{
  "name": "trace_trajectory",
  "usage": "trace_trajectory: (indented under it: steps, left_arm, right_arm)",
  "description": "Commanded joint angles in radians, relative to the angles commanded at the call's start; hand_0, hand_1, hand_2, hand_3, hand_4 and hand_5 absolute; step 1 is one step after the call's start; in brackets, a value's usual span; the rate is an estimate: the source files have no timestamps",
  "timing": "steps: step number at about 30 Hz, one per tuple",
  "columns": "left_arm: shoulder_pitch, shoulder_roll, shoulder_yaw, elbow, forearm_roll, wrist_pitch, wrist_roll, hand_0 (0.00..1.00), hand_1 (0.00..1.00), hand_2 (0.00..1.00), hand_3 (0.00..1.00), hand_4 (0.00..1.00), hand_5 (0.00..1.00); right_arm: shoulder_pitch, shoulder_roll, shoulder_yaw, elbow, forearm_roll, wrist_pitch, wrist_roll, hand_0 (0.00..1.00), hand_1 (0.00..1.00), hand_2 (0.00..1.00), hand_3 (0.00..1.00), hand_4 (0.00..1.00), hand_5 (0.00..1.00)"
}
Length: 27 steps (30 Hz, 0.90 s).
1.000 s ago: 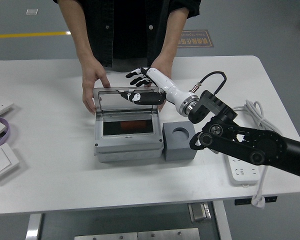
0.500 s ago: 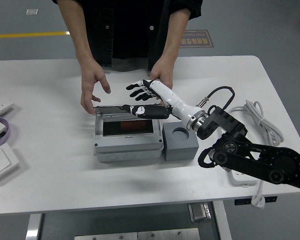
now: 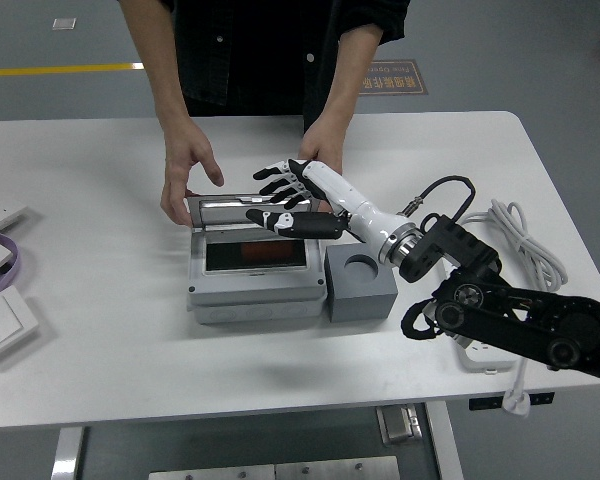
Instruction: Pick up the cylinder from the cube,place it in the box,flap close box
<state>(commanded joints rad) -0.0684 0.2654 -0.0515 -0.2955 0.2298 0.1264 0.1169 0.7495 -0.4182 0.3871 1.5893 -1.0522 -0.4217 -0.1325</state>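
**Closing the flap**

The cylinder point(image 3: 255, 252) is lying inside the box point(image 3: 255, 275) (the cube point(image 3: 360, 285) is standing empty). The right hand point(image 3: 285, 200), fingers spread and holding nothing, is touching the lid point(image 3: 225, 208), which next needs pushing down flat.

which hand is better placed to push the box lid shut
The right. The white-and-black right hand hovers with spread fingers at the raised clear lid of the grey plastic box, red cylinder inside. No left arm shows. A person's hand steadies the lid.
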Motion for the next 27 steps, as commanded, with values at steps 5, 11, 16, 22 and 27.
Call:
trace_trajectory:
  steps: [5, 11, 16, 22, 27]
  left_arm:
    - [0.001, 0.0, 0.005, 0.0, -0.004, 0.001, 0.0, 0.597, 0.593, 0.576, 0.624, 0.691, 0.252]
    - [-0.001, 0.003, 0.009, 0.001, -0.006, 0.001, 0.0, 0.597, 0.592, 0.576, 0.624, 0.69, 0.252]
    - [-0.002, 0.003, 0.01, 0.0, -0.004, 0.001, 0.001, 0.597, 0.593, 0.576, 0.623, 0.689, 0.251]
    - [-0.007, 0.0, 0.003, -0.001, 0.005, 0.0, 0.001, 0.597, 0.593, 0.576, 0.623, 0.689, 0.25]
    - [-0.006, -0.002, -0.007, -0.002, 0.012, 0.0, 0.002, 0.597, 0.593, 0.576, 0.623, 0.688, 0.249]
  right_arm:
    - [0.014, 0.006, 0.021, 0.005, -0.021, -0.002, -0.005, 0.632, 0.646, 0.667, 0.75, 0.838, 0.455]
    - [0.049, 0.009, 0.033, 0.018, -0.05, 0.008, -0.028, 0.639, 0.646, 0.662, 0.745, 0.833, 0.451]
    - [0.085, 0.041, 0.007, -0.048, -0.011, 0.018, -0.016, 0.637, 0.644, 0.661, 0.743, 0.826, 0.439]
    - [0.113, 0.108, -0.041, -0.179, 0.062, 0.032, 0.021, 0.627, 0.642, 0.661, 0.741, 0.829, 0.445]
    - [0.09, 0.089, -0.056, -0.195, 0.042, 0.036, 0.006, 0.63, 0.642, 0.66, 0.733, 0.822, 0.439]
